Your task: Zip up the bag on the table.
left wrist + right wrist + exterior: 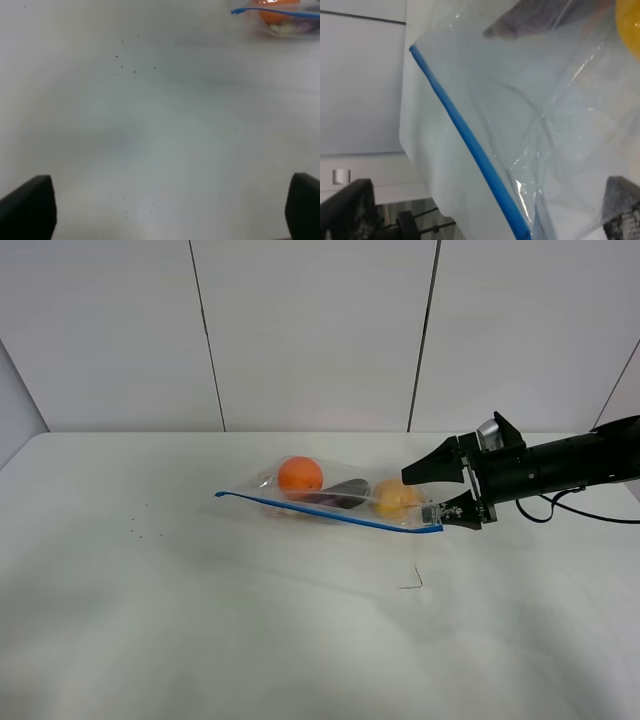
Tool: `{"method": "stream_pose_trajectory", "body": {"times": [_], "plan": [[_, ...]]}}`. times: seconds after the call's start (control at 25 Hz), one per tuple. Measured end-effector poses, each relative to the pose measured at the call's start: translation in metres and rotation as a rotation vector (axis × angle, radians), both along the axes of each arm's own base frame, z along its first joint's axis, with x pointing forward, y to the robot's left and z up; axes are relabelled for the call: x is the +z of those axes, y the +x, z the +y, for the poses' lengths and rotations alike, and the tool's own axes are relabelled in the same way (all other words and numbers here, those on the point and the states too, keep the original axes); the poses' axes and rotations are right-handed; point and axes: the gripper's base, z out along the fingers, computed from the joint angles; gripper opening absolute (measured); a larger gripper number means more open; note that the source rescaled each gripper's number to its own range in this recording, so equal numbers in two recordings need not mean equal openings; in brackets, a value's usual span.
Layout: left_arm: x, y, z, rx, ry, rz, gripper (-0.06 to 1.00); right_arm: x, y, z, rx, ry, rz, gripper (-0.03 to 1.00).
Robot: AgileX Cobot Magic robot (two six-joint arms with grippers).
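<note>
From my seat, nearest the camera is a wide stretch of bare table (200, 640) with only a small dark mark at about five o'clock from centre. My left gripper (170, 210) does not show in the high view; its wrist camera looks across the white top, the two finger pads far apart with nothing between them, the bag's blue end off at one o'clock.

Farther back, just right of centre, lies the bag (330, 498), its right end raised off the table, its blue zipper strip (320, 512) running along the near edge from nine o'clock toward four. Through the plastic I see the orange (300, 475), the eggplant (340, 495) and the yellow fruit (393, 498).

I judge the zipping nearly or fully done: the strip reads as one unbroken line, though I cannot tell whether it is sealed at the right corner.

My right gripper (443, 492) reaches in level from three o'clock, jaws spread wide around the bag's right end, gripping nothing.
</note>
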Motion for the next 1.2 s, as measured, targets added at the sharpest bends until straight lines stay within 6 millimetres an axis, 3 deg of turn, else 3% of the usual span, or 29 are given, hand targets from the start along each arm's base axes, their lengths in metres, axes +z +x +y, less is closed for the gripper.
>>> {"method": "stream_pose_trajectory", "body": {"times": [0.24, 0.44, 0.72, 0.84, 1.0, 1.2], "plan": [[0.000, 0.000, 0.000, 0.000, 0.001, 0.000, 0.99, 0.003, 0.003, 0.001, -0.039, 0.032, 0.004, 1.00], [0.000, 0.000, 0.000, 0.000, 0.001, 0.000, 0.99, 0.010, 0.011, -0.003, 0.014, -0.041, -0.026, 1.00], [0.000, 0.000, 0.000, 0.000, 0.001, 0.000, 0.99, 0.021, 0.020, -0.025, 0.031, -0.426, -0.010, 1.00], [0.000, 0.000, 0.000, 0.000, 0.001, 0.000, 0.99, 0.038, 0.014, -0.041, 0.007, -0.657, -0.047, 1.00], [0.000, 0.000, 0.000, 0.000, 0.001, 0.000, 0.99, 0.081, -0.001, -0.057, -0.059, -0.872, -0.133, 1.00], [0.000, 0.000, 0.000, 0.000, 0.001, 0.000, 0.99, 0.137, -0.027, -0.063, -0.134, -0.979, -0.260, 1.00]]}}
